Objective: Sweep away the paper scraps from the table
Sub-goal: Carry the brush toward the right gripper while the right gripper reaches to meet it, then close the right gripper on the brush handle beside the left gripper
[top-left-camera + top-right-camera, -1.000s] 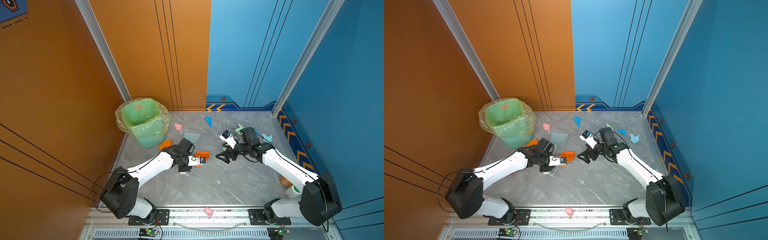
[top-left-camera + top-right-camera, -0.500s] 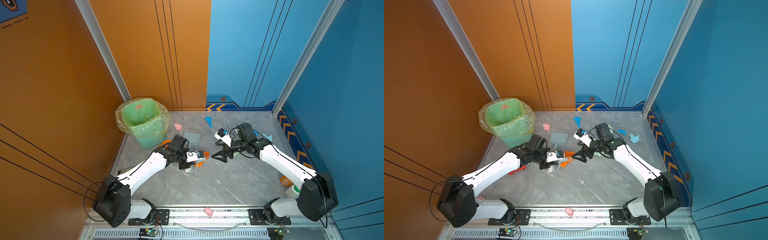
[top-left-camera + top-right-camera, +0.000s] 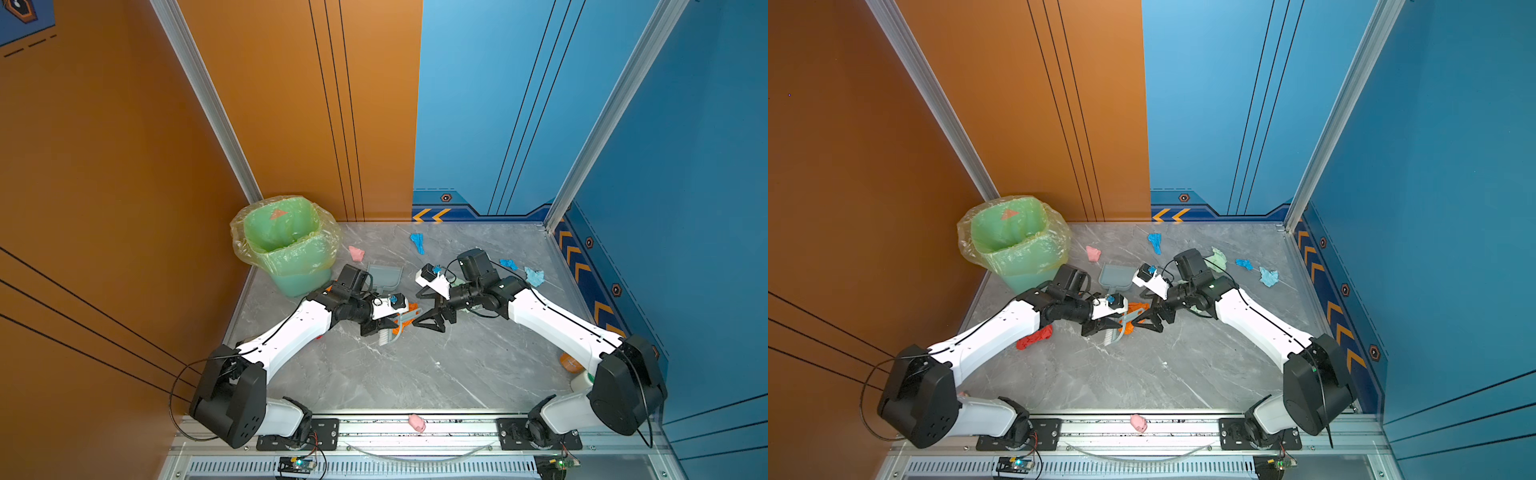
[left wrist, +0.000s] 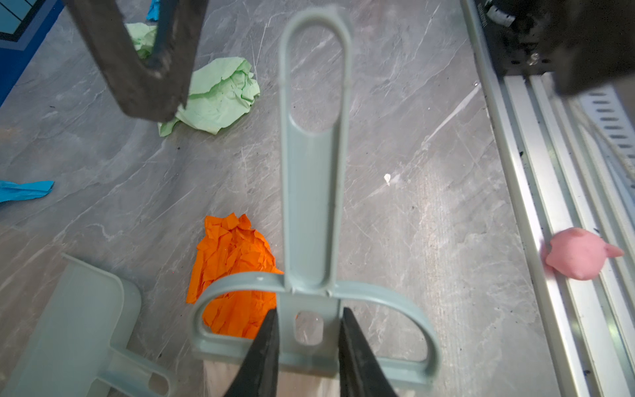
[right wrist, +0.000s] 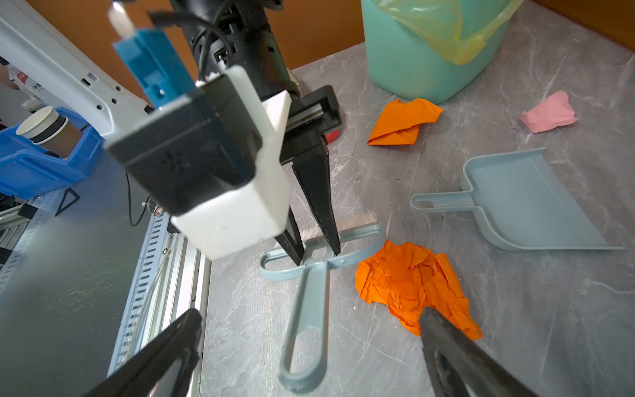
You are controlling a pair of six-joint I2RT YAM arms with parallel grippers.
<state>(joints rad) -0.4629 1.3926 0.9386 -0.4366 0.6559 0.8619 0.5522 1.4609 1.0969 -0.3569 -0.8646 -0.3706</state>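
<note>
My left gripper (image 4: pixel 309 311) is shut on the head of the grey-blue brush (image 4: pixel 311 206), whose bristles point back under the wrist. In both top views it sits mid-table (image 3: pixel 384 328) (image 3: pixel 1104 326). My right gripper (image 5: pixel 309 318) faces it, open wide, with the looped handle of the brush (image 5: pixel 309 292) between its fingers and touching neither. A crumpled orange paper scrap (image 5: pixel 412 285) lies beside the brush. Other scraps lie around: pale green (image 4: pixel 220 92), orange (image 5: pixel 402 122), pink (image 3: pixel 356 252), blue (image 3: pixel 417 242), light blue (image 3: pixel 534 276), red (image 3: pixel 1034 337).
The grey-blue dustpan (image 5: pixel 529 202) lies on the marble table (image 3: pixel 415 374) just behind the brush. A green bin (image 3: pixel 286 241) with a plastic liner stands at the back left. A pink pig toy (image 3: pixel 417 422) rests on the front rail.
The right gripper has moved left until its open fingers straddle the brush handle. The left gripper has risen slightly with the brush held.
</note>
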